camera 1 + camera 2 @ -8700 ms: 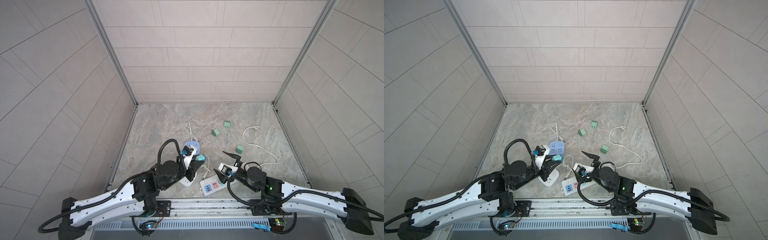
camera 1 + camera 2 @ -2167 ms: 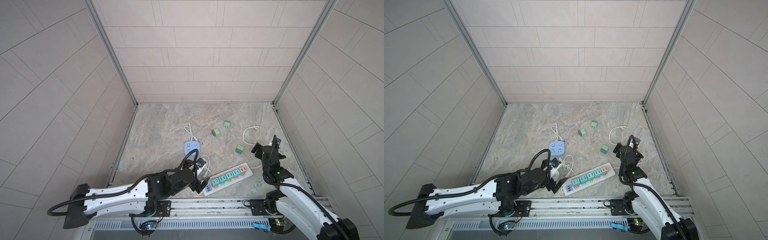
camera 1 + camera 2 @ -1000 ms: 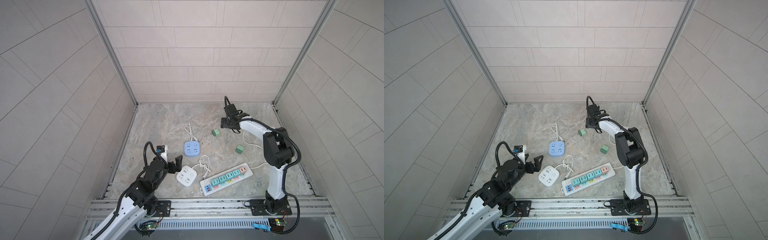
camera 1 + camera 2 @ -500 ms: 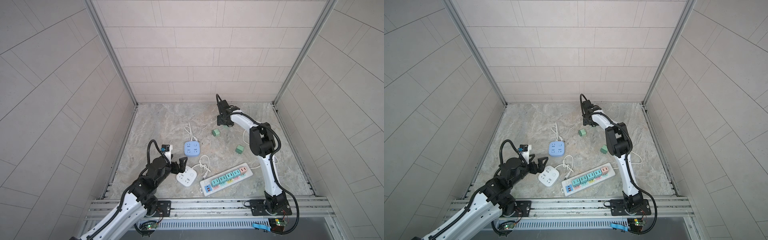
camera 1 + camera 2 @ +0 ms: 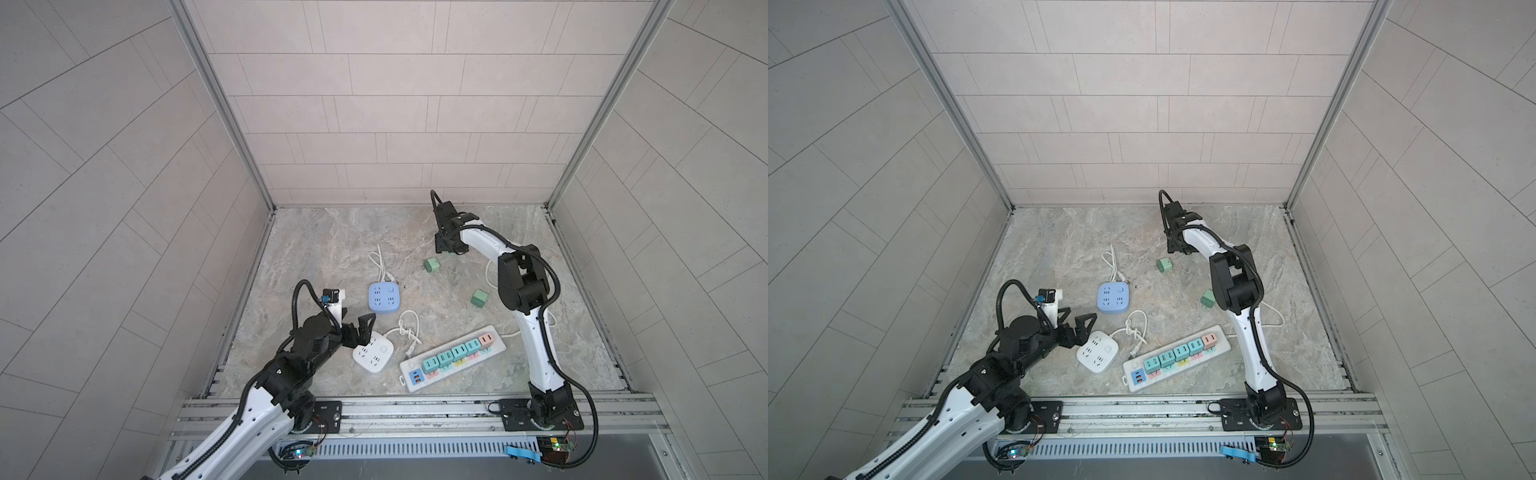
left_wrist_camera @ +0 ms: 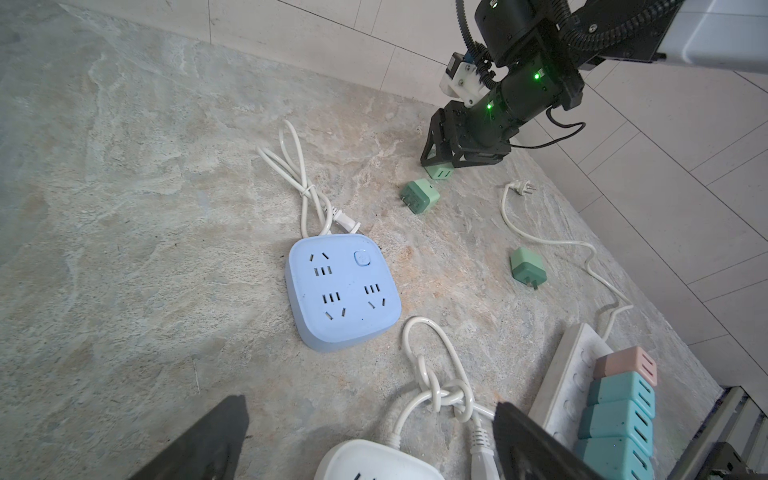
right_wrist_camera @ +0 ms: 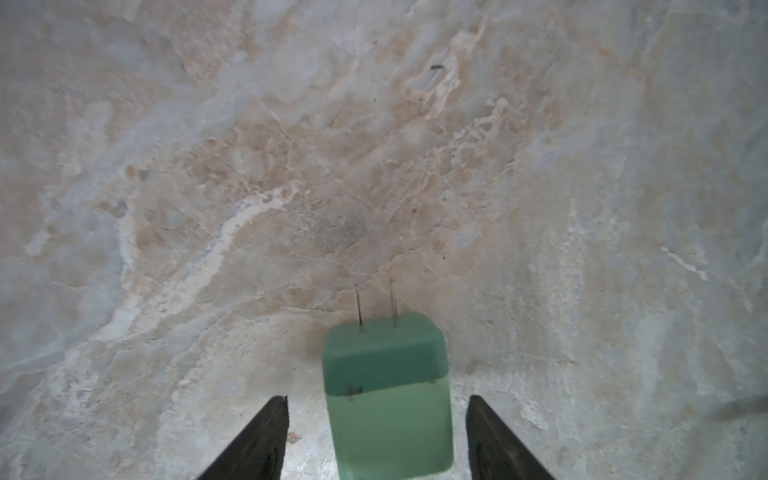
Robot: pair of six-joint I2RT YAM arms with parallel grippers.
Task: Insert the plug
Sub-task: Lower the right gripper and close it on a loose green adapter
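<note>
Green plug (image 7: 386,374) | right gripper (image 7: 377,398) part-open astride it | gaps both sides

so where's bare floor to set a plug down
Bare: the far-left corner, from the left wall to the blue socket; the near-right corner, between the right arm and the right wall. Crowded: the near middle, where white socket, knotted cord and strip sit close.

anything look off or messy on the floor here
The white cord by the white socket block is tied in a knot. One green plug and a second green plug lie loose on their sides.
</note>
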